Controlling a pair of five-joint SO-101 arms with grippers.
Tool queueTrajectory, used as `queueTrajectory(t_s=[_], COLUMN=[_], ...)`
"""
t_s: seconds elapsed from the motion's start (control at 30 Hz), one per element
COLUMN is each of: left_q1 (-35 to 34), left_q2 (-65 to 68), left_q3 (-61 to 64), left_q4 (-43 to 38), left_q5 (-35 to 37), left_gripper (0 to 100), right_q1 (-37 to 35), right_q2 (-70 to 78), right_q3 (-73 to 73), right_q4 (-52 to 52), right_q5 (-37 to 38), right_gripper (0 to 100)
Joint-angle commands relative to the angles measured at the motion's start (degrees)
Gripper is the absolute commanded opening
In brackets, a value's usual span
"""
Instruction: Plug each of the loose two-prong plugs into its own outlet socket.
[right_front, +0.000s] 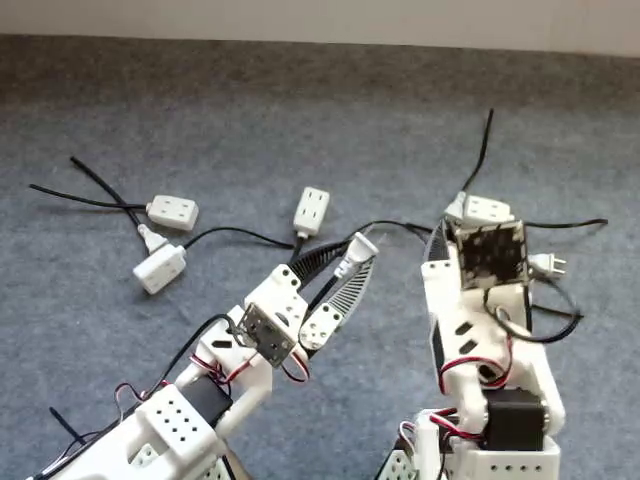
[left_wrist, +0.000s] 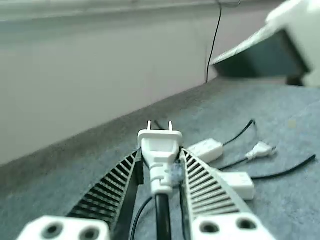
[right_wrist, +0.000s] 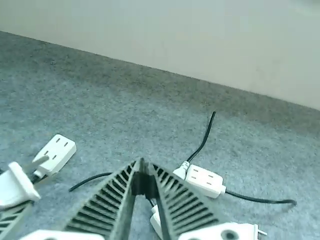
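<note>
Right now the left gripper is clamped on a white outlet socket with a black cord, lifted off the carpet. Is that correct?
No. What the left gripper is clamped on is a white two-prong plug with a black cord. The left wrist view shows its two prongs pointing away from the gripper.

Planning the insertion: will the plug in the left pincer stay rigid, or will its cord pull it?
The plug looks like hard moulded plastic, so probably stiff and light in the left pincer. Its thin black cord, like those curled on the carpet, is likely floppy, tugging slightly.
</note>
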Motion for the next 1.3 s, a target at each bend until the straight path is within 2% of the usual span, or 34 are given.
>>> queueTrajectory(t_s=[0.0, 0.1, 0.27, 0.47, 0.63, 1.0, 1.13, 1.27], left_q1=[-3.6, -5.9, -11.2, -15.7, -16.6, -16.7, -16.7, -16.5], left_q2=[0.0, 0.0, 0.0, 4.6, 22.2, 64.9, 78.8, 91.1], left_q3=[-8.0, -16.7, -27.9, -40.8, -56.0, -99.0, -115.3, -132.0], left_q4=[14.1, 28.6, 43.3, 57.8, 68.2, 95.8, 104.4, 113.1], left_q5=[0.4, 0.4, 5.1, 5.9, 6.0, 6.2, 6.1, 6.0], left_gripper=[1, 1, 1, 1, 1, 1, 1, 1], right_q1=[2.9, 7.8, 16.0, 16.9, 17.1, 16.9, 17.2, 18.4], right_q2=[13.6, 20.9, 23.2, 19.7, 13.5, -9.9, -15.2, -13.5], right_q3=[-17.0, -21.8, -18.7, -5.1, 5.2, 26.8, 27.6, 27.4], right_q4=[12.4, 18.8, 21.3, 21.0, 18.9, 13.9, 14.7, 14.6], right_q5=[-3.3, -5.5, -6.8, -6.7, -6.7, -6.7, -6.7, -6.7], right_gripper=[0.7, 0.7, 0.7, 0.8, 0.9, 0.9, 0.7, 0.7])
